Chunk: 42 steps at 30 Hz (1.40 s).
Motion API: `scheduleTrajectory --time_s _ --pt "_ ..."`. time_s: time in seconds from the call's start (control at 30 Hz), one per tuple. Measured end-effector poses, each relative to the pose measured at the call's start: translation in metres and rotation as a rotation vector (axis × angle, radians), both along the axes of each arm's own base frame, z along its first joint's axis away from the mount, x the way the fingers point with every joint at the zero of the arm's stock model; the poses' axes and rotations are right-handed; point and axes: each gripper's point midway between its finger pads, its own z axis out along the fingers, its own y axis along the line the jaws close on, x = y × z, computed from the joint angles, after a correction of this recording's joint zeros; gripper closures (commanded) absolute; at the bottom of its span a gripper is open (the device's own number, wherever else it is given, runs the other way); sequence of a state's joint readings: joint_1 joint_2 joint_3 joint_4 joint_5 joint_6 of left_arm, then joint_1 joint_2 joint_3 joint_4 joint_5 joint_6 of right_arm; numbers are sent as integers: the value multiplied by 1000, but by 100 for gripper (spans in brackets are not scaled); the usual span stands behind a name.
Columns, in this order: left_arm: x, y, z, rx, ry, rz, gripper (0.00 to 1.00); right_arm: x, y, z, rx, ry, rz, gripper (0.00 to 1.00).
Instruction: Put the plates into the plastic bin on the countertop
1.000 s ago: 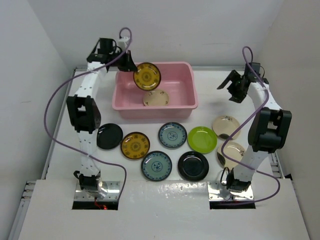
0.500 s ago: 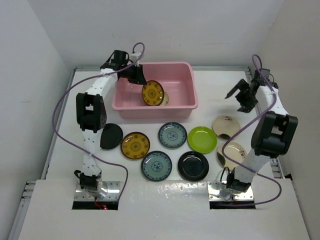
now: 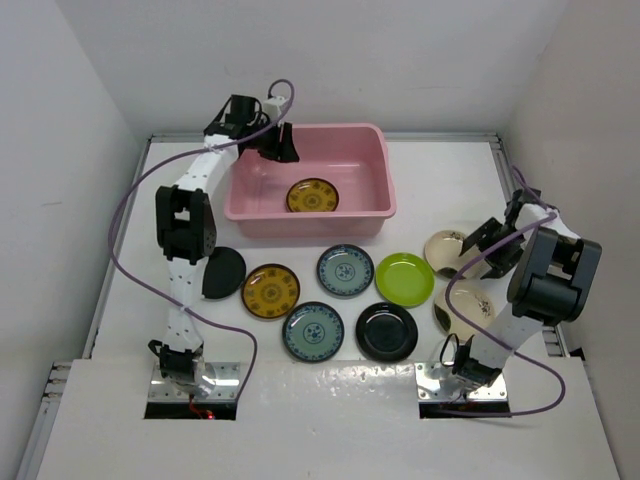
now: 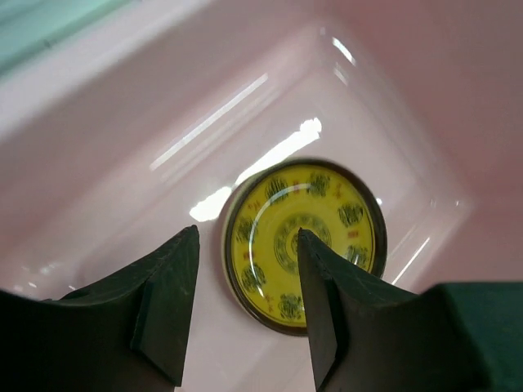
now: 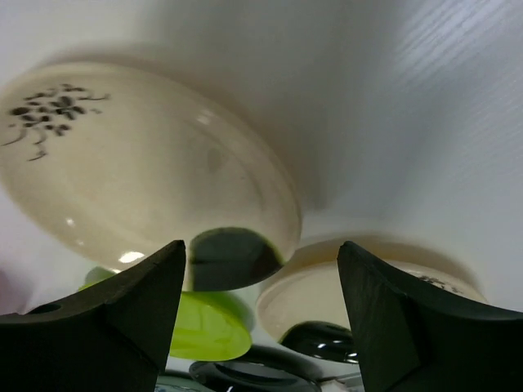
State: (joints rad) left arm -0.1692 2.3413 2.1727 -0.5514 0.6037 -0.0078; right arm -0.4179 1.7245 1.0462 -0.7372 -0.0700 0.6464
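Now: your left gripper hung with jaws apart and nothing in them over the plastic bin. The yellow-brown plate lay flat on a cream plate in the bin directly beneath the claw. Your right gripper stood low, jaws also apart and empty, with a cream plate just ahead of and below its fingertips on the countertop. Judgement: the plate is round, so no axis to match; right arm nearer; rim pinch next.
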Motion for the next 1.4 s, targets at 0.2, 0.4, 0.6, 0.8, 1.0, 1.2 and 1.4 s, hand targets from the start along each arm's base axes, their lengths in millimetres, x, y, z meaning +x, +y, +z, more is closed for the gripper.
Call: scheduleTrajectory --time_s 0.2,0.4,0.6,0.8,1.0,1.2,1.4 --pt "18 15 29 7 -91 44 45 -9 -2 -26 30 32 -14 38" --pt "26 48 44 35 -129 107 43 3 -6 -32 48 -23 -19 82" --pt "32 97 77 45 -189 198 43 34 -10 -21 92 -120 -14 100" --pt "33 125 97 73 -240 239 39 96 -23 19 -21 -261 -34 100" --pt "33 137 99 78 -257 234 37 155 9 110 -282 -492 -121 100" --pt "33 186 99 86 -251 312 37 200 71 227 -391 -840 -131 100" --pt "-6 242 94 79 -215 343 33 232 137 287 -334 -1042 159 100"
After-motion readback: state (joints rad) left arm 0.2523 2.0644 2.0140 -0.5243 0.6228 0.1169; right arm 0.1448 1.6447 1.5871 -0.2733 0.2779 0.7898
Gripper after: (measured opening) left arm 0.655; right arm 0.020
